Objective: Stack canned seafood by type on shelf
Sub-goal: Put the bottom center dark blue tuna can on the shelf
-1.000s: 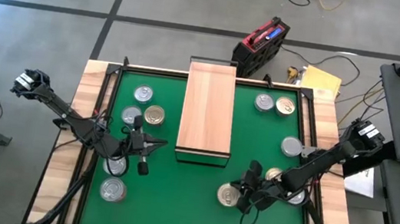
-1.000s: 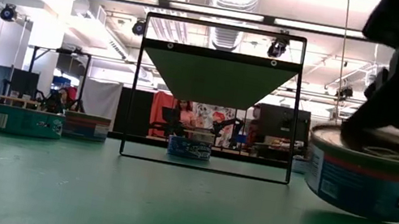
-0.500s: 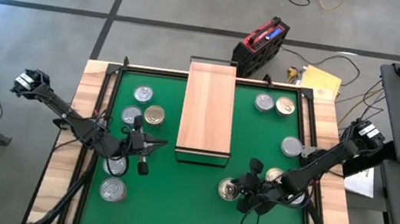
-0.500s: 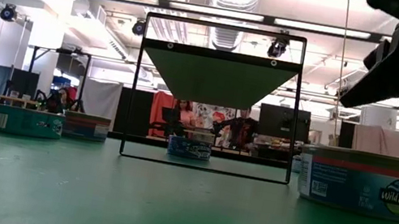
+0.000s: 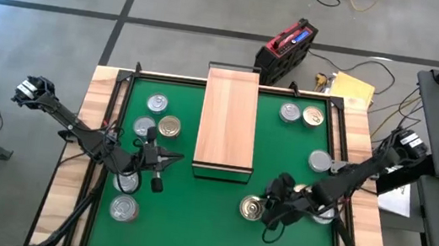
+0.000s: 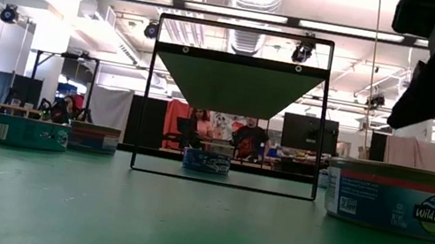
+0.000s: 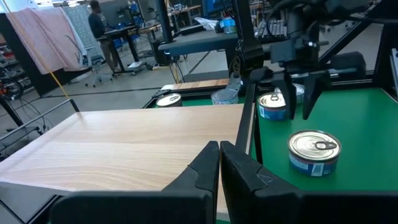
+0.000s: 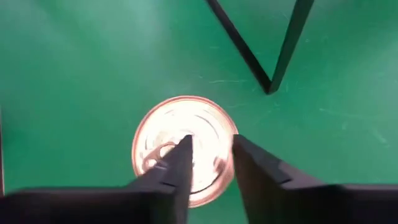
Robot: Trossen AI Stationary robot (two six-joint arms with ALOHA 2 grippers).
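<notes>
The light-wood shelf (image 5: 228, 120) stands in the middle of the green mat, with nothing on its top. Silver- and gold-lidded cans rest flat on the mat on both sides of it. One gold-lidded can (image 5: 252, 208) (image 8: 184, 146) (image 6: 391, 197) sits near the shelf's near right corner. My right gripper (image 5: 271, 205) (image 8: 211, 158) hangs just above this can, slanting down, its fingers a little apart and clear of the lid. My left gripper (image 5: 176, 160) (image 7: 219, 155) is shut and holds nothing, level, by the shelf's near left corner.
Several cans lie left of the shelf (image 5: 157, 103) (image 5: 170, 127) (image 5: 123, 207). Others lie to its right (image 5: 290, 112) (image 5: 313, 117) (image 5: 319, 160) (image 5: 300, 190). A wooden border (image 5: 96, 124) rims the mat. A red case (image 5: 287, 51) lies on the floor beyond the far edge.
My right gripper has risen off the can near the shelf's near right corner and now hangs clear above it. The can, tilted under the gripper a second ago, now sits flat on the mat.
</notes>
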